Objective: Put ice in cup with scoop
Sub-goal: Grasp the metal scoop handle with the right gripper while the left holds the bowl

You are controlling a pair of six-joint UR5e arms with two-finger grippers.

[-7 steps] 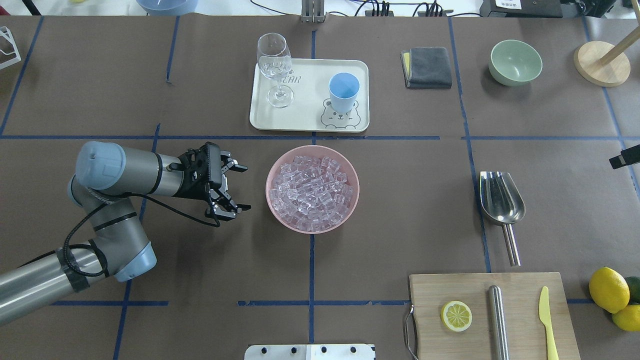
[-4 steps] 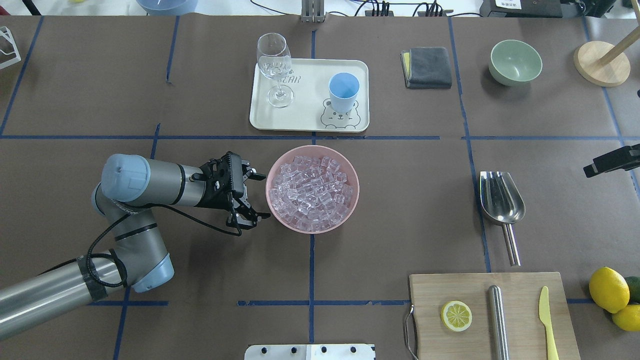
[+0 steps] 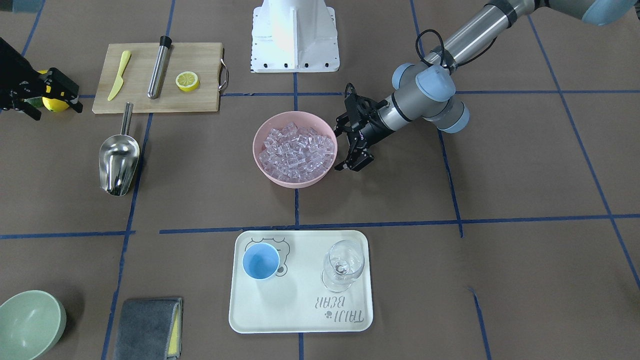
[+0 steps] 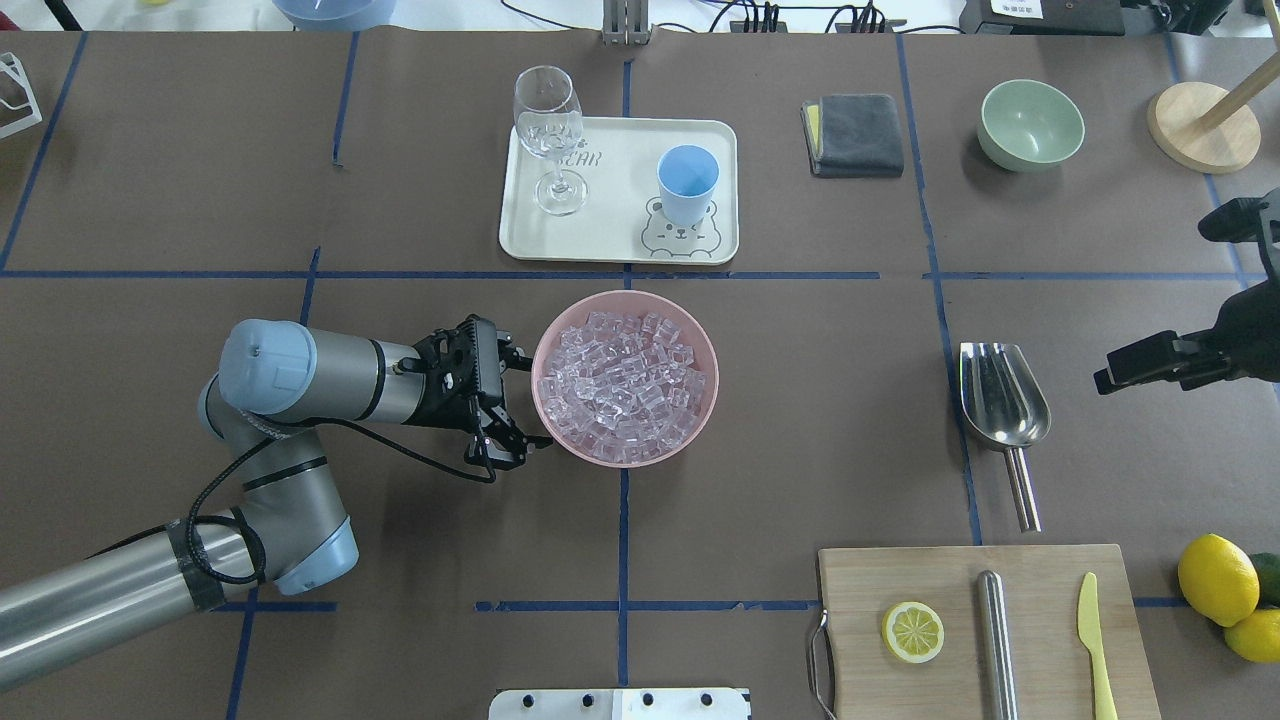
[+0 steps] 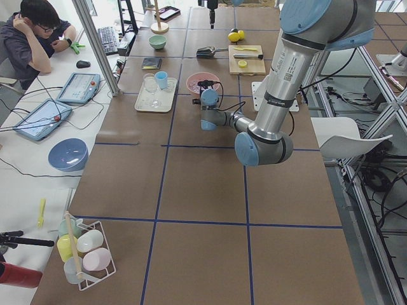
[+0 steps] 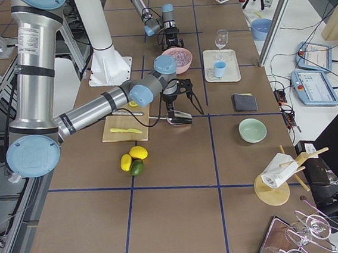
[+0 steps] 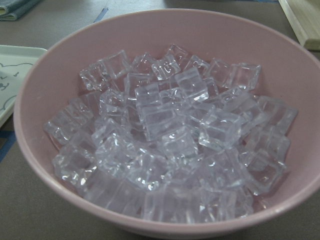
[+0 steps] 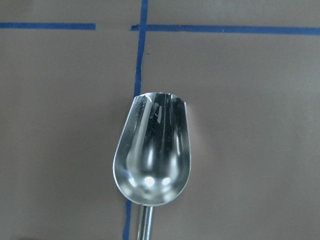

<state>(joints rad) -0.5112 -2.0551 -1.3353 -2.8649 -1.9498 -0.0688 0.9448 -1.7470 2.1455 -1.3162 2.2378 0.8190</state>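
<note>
— Fingers on the left gripper (image 4: 533, 400) are spread beside the bowl (image 4: 712, 385) of ice (image 4: 620, 380), mid-table. Why?
— Probably to steady it. The right gripper (image 4: 1155, 300), also spread, hangs by the scoop (image 4: 1000, 395) near the table's right edge. The cup (image 4: 688, 180) stands at the tray's (image 4: 610, 205) near right corner.

Watching remotely, I saw both arms as silver tubes w/ grey joints and light-blue joint caps (image 4: 262, 350). The white base (image 3: 295, 35) had a row of dark screw holes (image 3: 295, 64) along its front edge. On the left arm (image 4: 330, 375) a black cable (image 4: 400, 450) ran from a black tape band (image 4: 185, 565), on the base side, out to the wrist. The left gripper (image 4: 528, 402), at the end far from the base, was black w/ 2 fingers. The right arm (image 6: 96, 112) carried a small printed label (image 6: 29, 38) on its thick tube; the right gripper (image 4: 1155, 300) was black too.
</note>
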